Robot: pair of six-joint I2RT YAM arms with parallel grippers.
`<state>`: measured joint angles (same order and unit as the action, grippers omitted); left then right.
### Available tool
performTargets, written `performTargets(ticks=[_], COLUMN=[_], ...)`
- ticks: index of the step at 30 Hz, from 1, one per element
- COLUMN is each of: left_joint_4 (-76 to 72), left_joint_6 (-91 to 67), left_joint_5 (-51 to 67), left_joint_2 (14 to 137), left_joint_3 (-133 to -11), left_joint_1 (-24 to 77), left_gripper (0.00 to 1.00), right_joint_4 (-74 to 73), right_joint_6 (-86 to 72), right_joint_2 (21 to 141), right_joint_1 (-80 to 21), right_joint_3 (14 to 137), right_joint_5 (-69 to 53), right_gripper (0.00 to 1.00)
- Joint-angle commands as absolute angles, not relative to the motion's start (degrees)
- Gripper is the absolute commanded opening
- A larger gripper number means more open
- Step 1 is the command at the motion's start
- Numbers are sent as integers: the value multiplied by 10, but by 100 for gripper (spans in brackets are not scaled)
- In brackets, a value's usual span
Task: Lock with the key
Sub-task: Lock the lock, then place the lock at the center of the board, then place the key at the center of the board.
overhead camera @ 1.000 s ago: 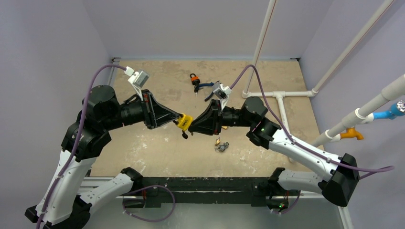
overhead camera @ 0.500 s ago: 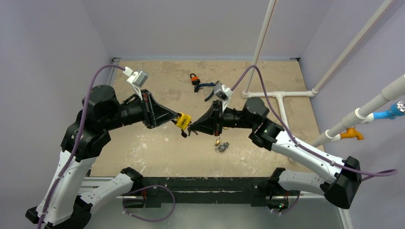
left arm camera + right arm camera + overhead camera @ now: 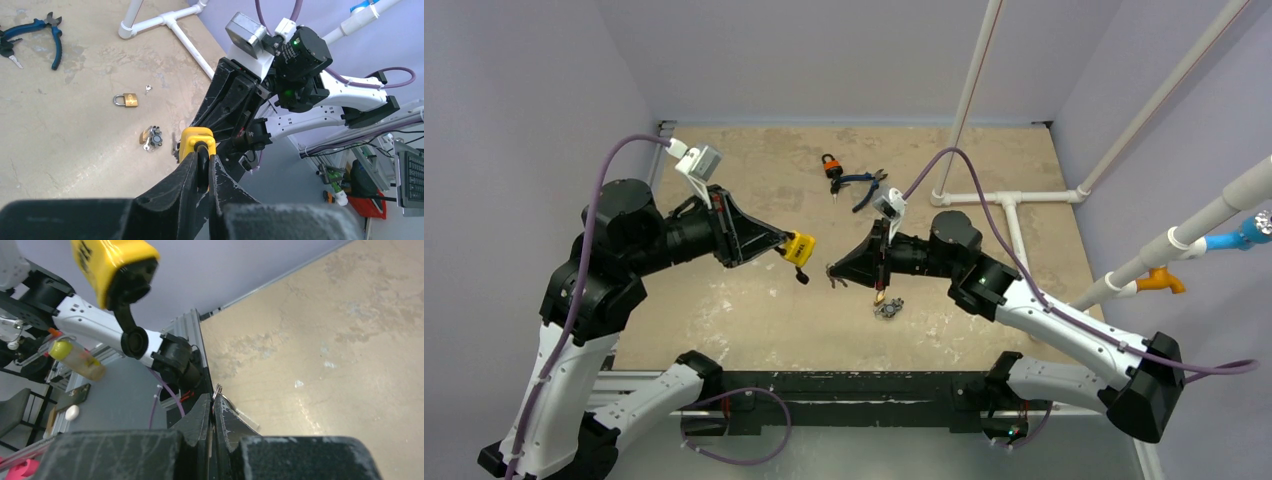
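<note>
over the tabletop's middle, left gripper (image 3: 784,244) clamps yellow padlock (image 3: 799,246); right gripper (image 3: 832,271) pinches the key (image 3: 218,393), well apart. next: put the padlock down.

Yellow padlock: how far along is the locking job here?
Done: the yellow padlock is off the table, gripped by the left hand, a black keyhole cover hanging from its base. In hand: the right hand, apart from it, pinches a thin metal ring. Left: putting the padlock down, apparently; whether it is already locked cannot be seen.
</note>
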<state>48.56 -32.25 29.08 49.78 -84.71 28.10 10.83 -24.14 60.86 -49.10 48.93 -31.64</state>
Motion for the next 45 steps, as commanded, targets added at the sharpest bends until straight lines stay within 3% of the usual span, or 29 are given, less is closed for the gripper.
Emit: performTargets(ticks=[1,5,17,30,37,45], left_joint_4=[463,489,312,184,204,347], left_joint_6=[-306,-294,-384,-426,-433,-365], left_joint_5=[263,192,159,192,160,50], left_joint_2=[495,506,605,808,828,733], left_joint_3=[-866,-802,-514,-472,-480,-557], left_joint_1=[275,275,275,275,271,256], left_gripper=[0,0,0,0,42,67], right_joint_4=[80,59,49,2,7,5], right_joint_6=[-227,-246,-314,-322,-321,-321], right_joint_2=[622,658,808,919,939,963], right_joint_1=[-491,-491,-511,-518,-518,-518], right_joint_3=[487,487,494,558,567,591], right_joint_5=[-261,-220,-114,-16,-17,-15], right_gripper=[0,0,0,0,0,0])
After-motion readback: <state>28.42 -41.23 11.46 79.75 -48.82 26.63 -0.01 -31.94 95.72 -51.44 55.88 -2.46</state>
